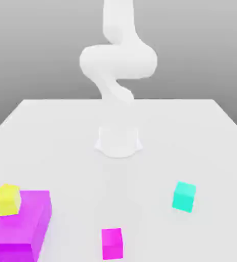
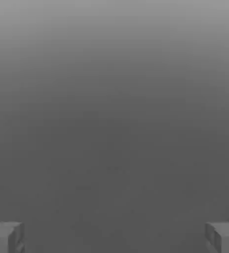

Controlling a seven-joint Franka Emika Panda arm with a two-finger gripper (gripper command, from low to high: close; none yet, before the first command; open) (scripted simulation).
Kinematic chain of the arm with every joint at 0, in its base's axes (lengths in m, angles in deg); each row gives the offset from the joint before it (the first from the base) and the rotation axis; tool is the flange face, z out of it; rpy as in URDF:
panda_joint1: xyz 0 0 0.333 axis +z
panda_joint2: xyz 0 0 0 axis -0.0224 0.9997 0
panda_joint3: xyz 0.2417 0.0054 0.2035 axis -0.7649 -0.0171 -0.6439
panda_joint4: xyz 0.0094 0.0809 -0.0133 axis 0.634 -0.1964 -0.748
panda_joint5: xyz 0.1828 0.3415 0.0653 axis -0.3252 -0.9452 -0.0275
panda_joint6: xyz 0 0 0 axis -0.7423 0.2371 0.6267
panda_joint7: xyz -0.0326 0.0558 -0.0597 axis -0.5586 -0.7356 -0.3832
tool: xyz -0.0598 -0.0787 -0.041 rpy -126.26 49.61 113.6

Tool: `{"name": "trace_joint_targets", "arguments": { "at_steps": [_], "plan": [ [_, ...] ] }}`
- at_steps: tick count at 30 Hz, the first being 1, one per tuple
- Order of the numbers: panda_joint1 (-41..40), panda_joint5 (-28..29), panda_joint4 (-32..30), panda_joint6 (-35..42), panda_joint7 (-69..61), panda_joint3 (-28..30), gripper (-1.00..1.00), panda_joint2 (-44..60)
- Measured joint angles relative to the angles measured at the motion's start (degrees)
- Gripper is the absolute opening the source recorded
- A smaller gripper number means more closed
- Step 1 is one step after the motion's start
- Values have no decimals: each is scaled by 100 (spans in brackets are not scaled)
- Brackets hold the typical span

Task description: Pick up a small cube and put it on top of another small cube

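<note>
Cyan cube (image 1: 184, 196) resting flat on the white table (image 1: 192, 133), toward the exterior view's right, upright, turned slightly so one vertical edge faces the camera; no long axis to tell. Magenta cube (image 1: 112, 243) near the front edge, well apart. Yellow cube (image 1: 7, 199) sitting atop a large magenta block (image 1: 23, 230) at the exterior view's left. Gripper (image 2: 114, 237) fingers (image 2: 5, 236) spread wide, holding nothing, against plain grey.
</note>
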Motion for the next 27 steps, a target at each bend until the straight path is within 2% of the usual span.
{"name": "trace_joint_targets", "arguments": {
  "at_steps": [8,17,22,27],
  "plan": [
    [1049,-479,-865,-839,-1328,192,0,1291],
    [1998,-777,-1816,-1767,-2619,29,0,2700],
    [2335,-633,-2354,-2307,-3109,-216,0,3444],
    [2607,66,-2830,-2855,-3160,-372,0,4135]
  ]
}}
